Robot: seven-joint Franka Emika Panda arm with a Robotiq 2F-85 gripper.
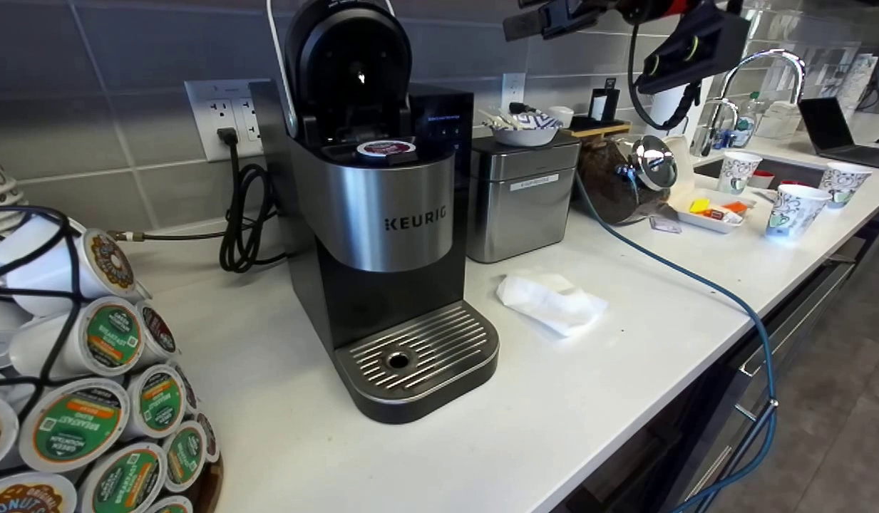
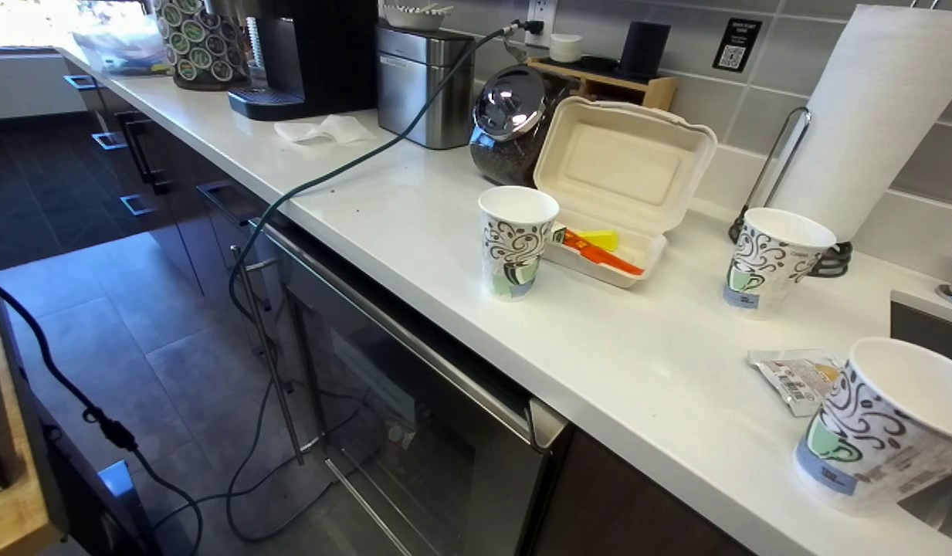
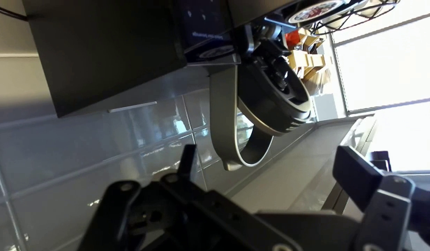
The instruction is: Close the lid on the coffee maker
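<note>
The coffee maker [image 1: 382,214] is a silver and black Keurig on the counter, also in an exterior view [image 2: 329,62] and in the wrist view [image 3: 113,52]. Its black lid [image 1: 348,68] stands raised, its underside facing forward; it also shows in the wrist view [image 3: 270,97]. A silver loop handle [image 3: 222,115] is attached beside the lid. A pod [image 1: 386,147] sits in the opened head. My gripper [image 1: 528,18] is in the air to the side of the lid, apart from it. In the wrist view its fingers [image 3: 267,165] are wide apart with nothing between them.
A steel canister [image 1: 521,206] with a bowl [image 1: 525,132] on top stands beside the coffee maker. A rack of pods [image 1: 104,370] is on its other side. A napkin [image 1: 551,299] lies in front of the canister. A blue cable [image 1: 696,274] crosses the counter. Tiled wall behind.
</note>
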